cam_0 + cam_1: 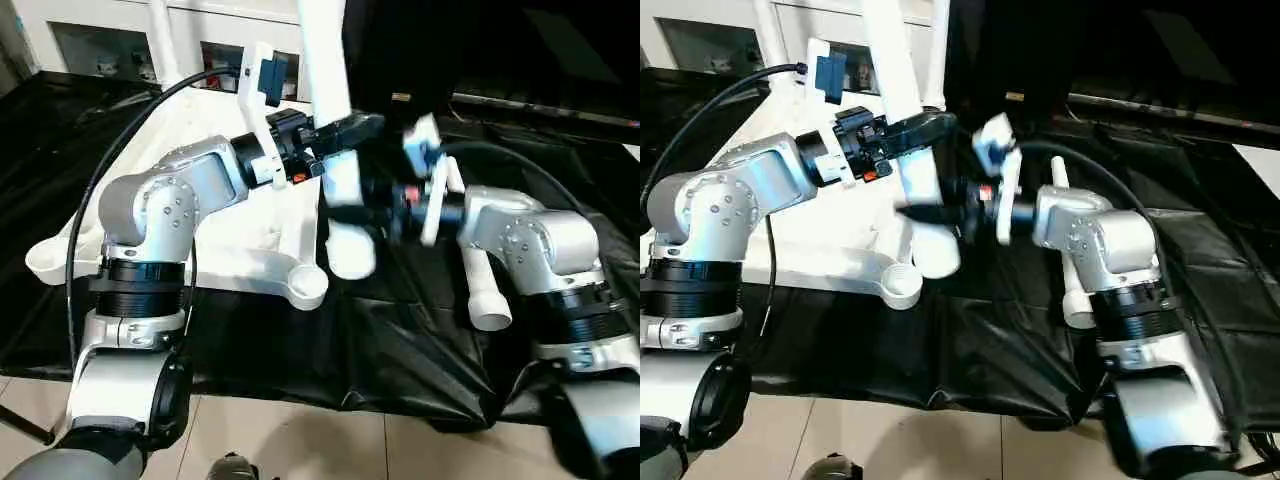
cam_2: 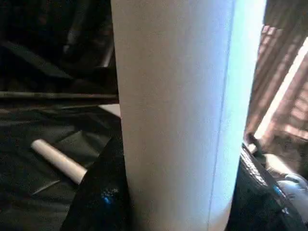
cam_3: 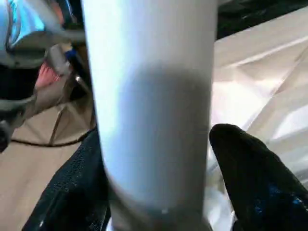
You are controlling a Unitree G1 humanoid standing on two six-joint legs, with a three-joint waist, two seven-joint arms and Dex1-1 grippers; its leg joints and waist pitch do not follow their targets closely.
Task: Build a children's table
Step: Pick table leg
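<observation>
The children's table top (image 1: 235, 245) lies upside down, white and ribbed, on a black sheet. One round white leg (image 1: 325, 60) stands upright at its near right corner. The leg's thick lower end (image 1: 350, 252) hangs just beside the empty corner socket (image 1: 305, 288), not seated in it. My left gripper (image 1: 345, 128) is shut on this leg higher up. My right gripper (image 1: 938, 212) reaches around the same leg lower down, open, with a gap between one finger (image 3: 260, 183) and the leg. A second leg (image 1: 487, 295) lies on the sheet under my right forearm.
The black sheet (image 1: 380, 340) covers the work area, and pale floor tiles (image 1: 300, 440) show in front of it. A white cabinet with glass doors (image 1: 100, 40) stands behind the table top. A black cable (image 1: 110, 150) loops over my left arm.
</observation>
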